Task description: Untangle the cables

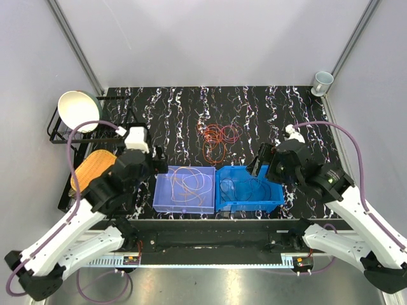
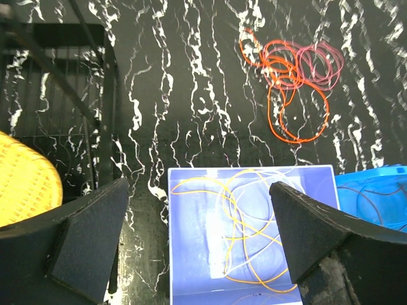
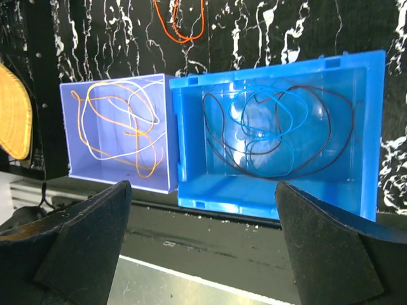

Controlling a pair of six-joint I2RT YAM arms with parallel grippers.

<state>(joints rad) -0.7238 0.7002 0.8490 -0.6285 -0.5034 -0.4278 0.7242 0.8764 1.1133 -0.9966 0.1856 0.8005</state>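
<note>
A tangle of orange and red cables [image 1: 219,136] [image 2: 294,79] lies loose on the black marbled table, beyond two bins. Yellow-orange and white cables [image 2: 254,222] [image 3: 121,124] lie in the lilac bin [image 1: 184,169] [image 2: 194,229]. Blue and black cables [image 3: 276,127] lie in the blue bin [image 1: 251,207] [image 3: 254,194]. My left gripper [image 1: 158,161] [image 2: 198,185] hangs open over the lilac bin's far left corner, holding nothing. Over the blue bin's right side, my right gripper [image 1: 257,166] [image 3: 203,187] is open and empty too.
A black wire rack [image 1: 63,136] [image 2: 57,76] stands at the left with a white bowl [image 1: 77,109] on it and a yellow woven thing [image 1: 92,168] [image 2: 25,181] beside it. A mug [image 1: 322,81] sits in the far right corner. Grey walls close in three sides.
</note>
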